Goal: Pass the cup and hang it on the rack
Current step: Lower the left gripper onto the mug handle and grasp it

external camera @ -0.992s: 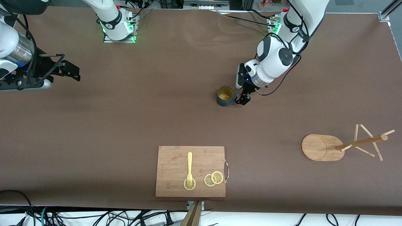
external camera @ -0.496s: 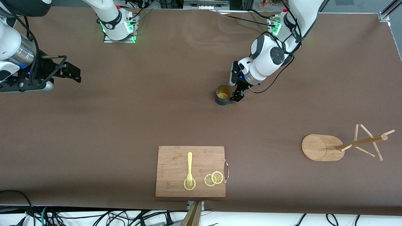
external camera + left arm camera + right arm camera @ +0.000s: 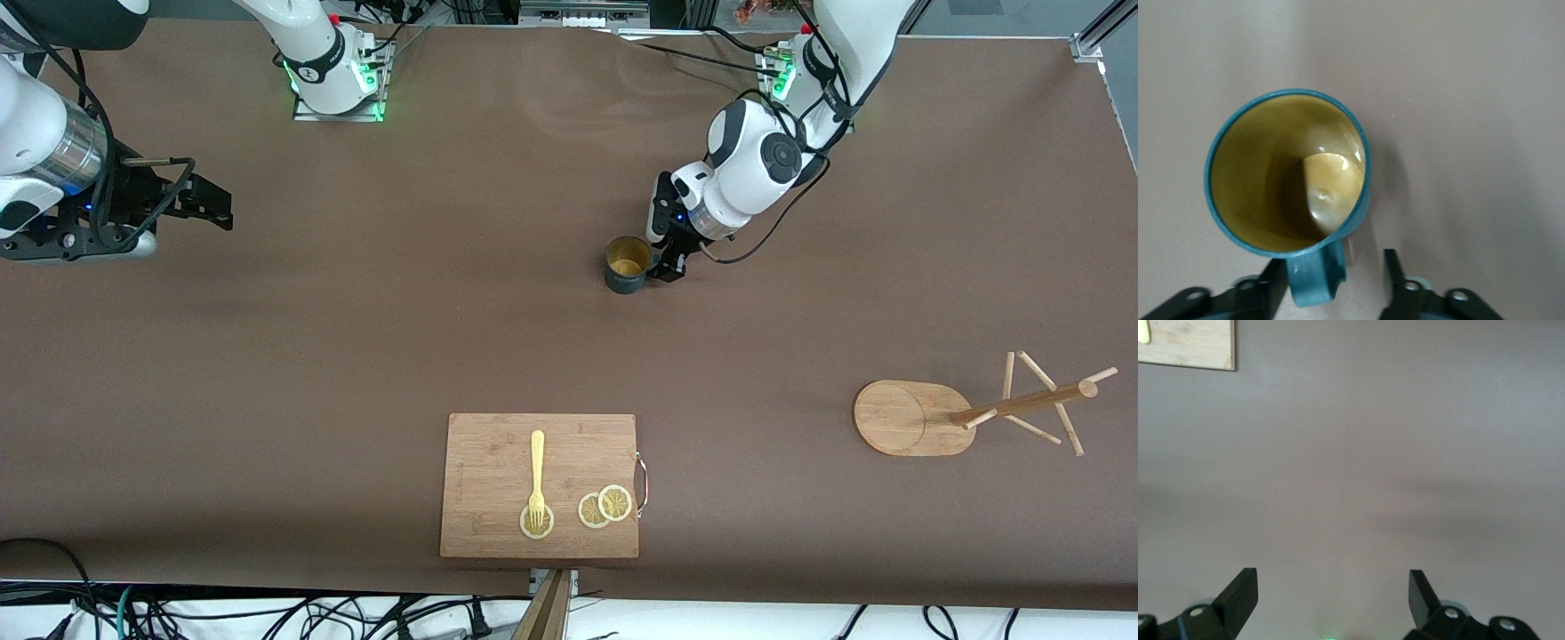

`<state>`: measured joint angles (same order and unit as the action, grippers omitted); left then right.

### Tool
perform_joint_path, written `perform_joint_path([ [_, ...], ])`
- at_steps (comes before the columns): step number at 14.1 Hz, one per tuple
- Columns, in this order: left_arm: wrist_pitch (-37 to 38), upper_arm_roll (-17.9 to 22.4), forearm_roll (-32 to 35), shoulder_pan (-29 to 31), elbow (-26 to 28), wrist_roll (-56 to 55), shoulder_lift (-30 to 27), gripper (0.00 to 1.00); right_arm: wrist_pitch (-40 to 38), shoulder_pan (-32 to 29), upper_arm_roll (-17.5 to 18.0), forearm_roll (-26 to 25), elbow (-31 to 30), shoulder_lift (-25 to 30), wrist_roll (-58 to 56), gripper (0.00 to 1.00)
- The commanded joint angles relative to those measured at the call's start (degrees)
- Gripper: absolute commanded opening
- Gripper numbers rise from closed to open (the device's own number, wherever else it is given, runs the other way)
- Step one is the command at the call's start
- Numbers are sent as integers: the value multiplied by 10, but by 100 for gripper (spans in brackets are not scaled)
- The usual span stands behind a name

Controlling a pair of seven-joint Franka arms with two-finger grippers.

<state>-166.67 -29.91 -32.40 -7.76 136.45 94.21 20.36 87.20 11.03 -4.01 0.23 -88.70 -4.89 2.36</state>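
Observation:
The dark teal cup (image 3: 627, 264) stands upright on the brown table near the middle, its yellowish inside showing. My left gripper (image 3: 665, 262) is low beside it on the side toward the left arm's end. In the left wrist view the cup (image 3: 1288, 180) has its handle (image 3: 1317, 277) between my open fingers (image 3: 1391, 267); one finger is against the handle, the other stands apart. The wooden rack (image 3: 978, 413) stands near the left arm's end, nearer the front camera. My right gripper (image 3: 213, 209) waits open and empty over the table at the right arm's end; it also shows in the right wrist view (image 3: 1333, 587).
A rectangular wooden cutting board (image 3: 539, 484) lies near the table's front edge with a yellow fork (image 3: 536, 476) and lemon slices (image 3: 605, 507) on it. Its corner shows in the right wrist view (image 3: 1185, 343).
My left gripper has moved farther from the front camera and toward the right arm's end, closing in on the cup's handle. The cup has shifted slightly the same way. The right arm has barely moved.

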Motion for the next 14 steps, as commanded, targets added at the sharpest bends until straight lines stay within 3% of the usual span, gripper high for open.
perform_joint_path([
  [1,-7,3,-11,-1,1,7,-1,42,-12,-9,3,-7,9,-3,5,100],
  [3,-6,5,-11,1,0,7,-1,16,-12,-9,4,-6,10,-2,5,100],
  [5,-6,6,-11,8,0,8,-3,2,-11,-8,4,-4,10,-3,5,100],
  [10,4,10,-20,43,-4,5,-18,0,-12,-7,4,-3,10,-2,5,100],
  [14,90,11,-20,87,-20,-24,-50,0,-11,-7,4,-2,10,-2,5,100],
])
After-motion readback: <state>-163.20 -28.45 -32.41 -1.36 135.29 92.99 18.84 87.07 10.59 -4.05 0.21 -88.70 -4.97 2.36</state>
